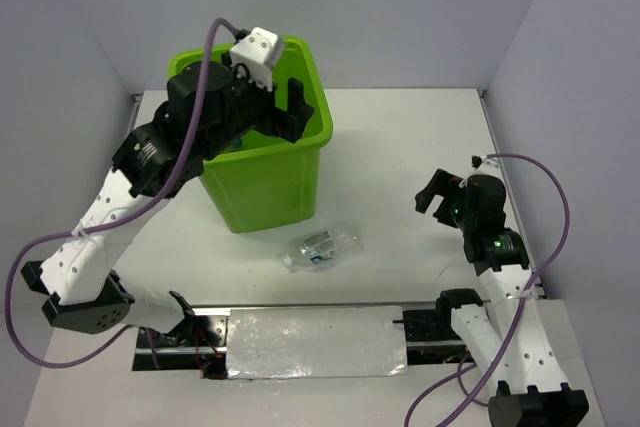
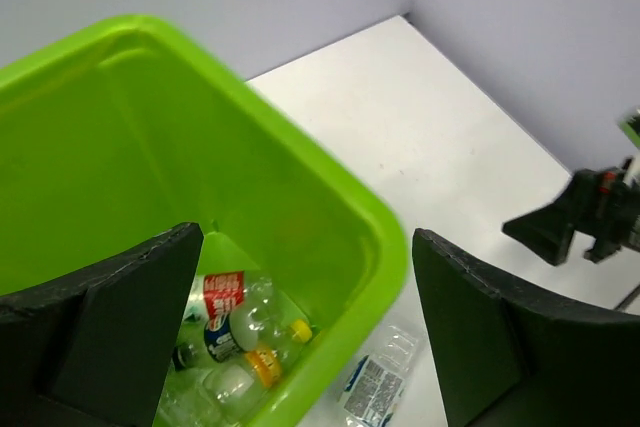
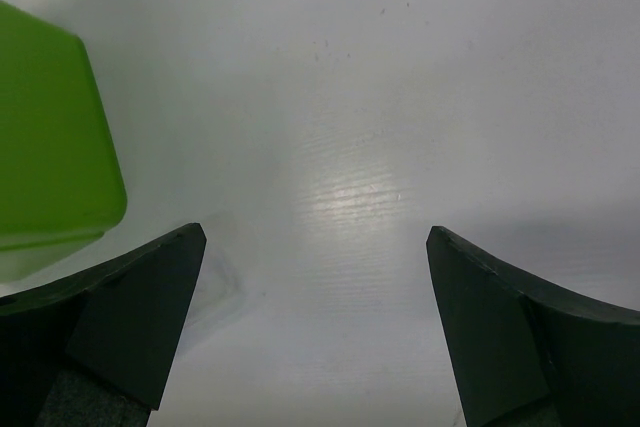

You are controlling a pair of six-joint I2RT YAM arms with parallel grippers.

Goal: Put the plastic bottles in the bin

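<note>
The lime-green bin (image 1: pixel 270 182) stands at the table's middle left. My left gripper (image 1: pixel 290 112) hangs open and empty over the bin's right rim. In the left wrist view its jaws stand wide apart above the bin (image 2: pixel 340 197), and several clear bottles (image 2: pixel 235 332) with red, blue and yellow parts lie at the bottom. One clear bottle with a blue and white label (image 1: pixel 322 247) lies on the table just in front of the bin; it also shows in the left wrist view (image 2: pixel 380 377). My right gripper (image 1: pixel 437 195) is open and empty at the right.
A silver plate (image 1: pixel 315 342) lies along the near edge between the arm bases. White walls close the table's back and sides. The right wrist view shows white table, part of the clear bottle at the lower left and a corner of the bin (image 3: pixel 50 147) at the left.
</note>
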